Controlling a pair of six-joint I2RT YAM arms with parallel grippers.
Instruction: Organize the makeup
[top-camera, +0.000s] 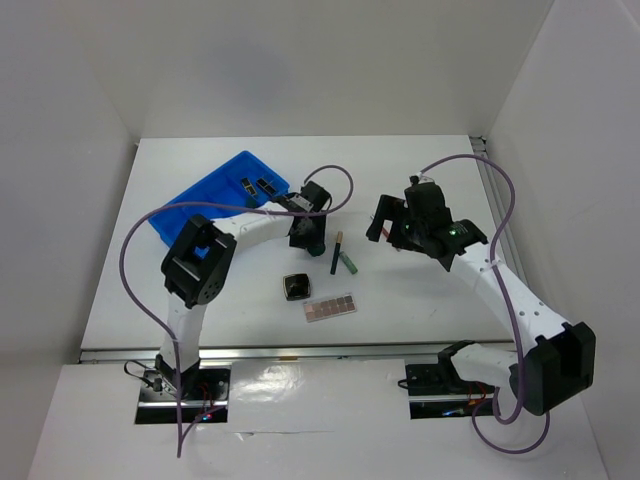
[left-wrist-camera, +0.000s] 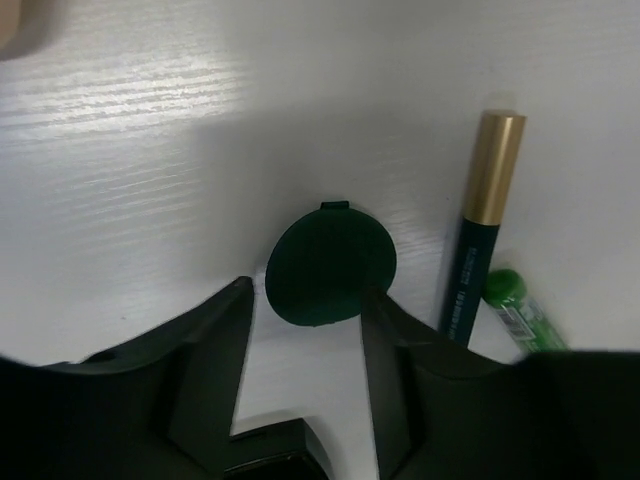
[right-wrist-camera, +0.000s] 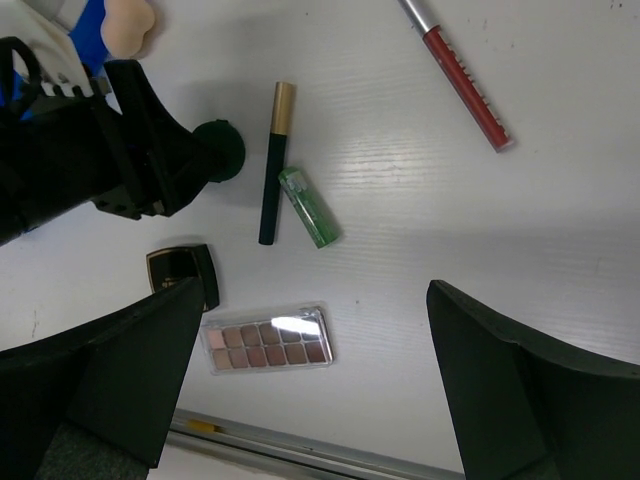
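Pick step: your left gripper (left-wrist-camera: 305, 300) sat low over the round compact (left-wrist-camera: 330, 262), jaws part-spread either side of it, not clamped. Next you'd likely have needed a squeeze, then a lift to the blue tray (top-camera: 215, 195), far-left of the compact. Your right gripper (right-wrist-camera: 315, 288) hung spread wide, empty. The right wrist and top views showed the red pencil (right-wrist-camera: 465, 85) and palette (right-wrist-camera: 268, 340). The left wrist view caught the gold-capped tube (left-wrist-camera: 480, 240) and green tube (left-wrist-camera: 520, 310) beside the compact.

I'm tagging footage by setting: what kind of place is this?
Probably a lab test cell: plain white walls box in a white table, with the left arm and right arm mounted at its near edge, makeup staged beside a blue tray.
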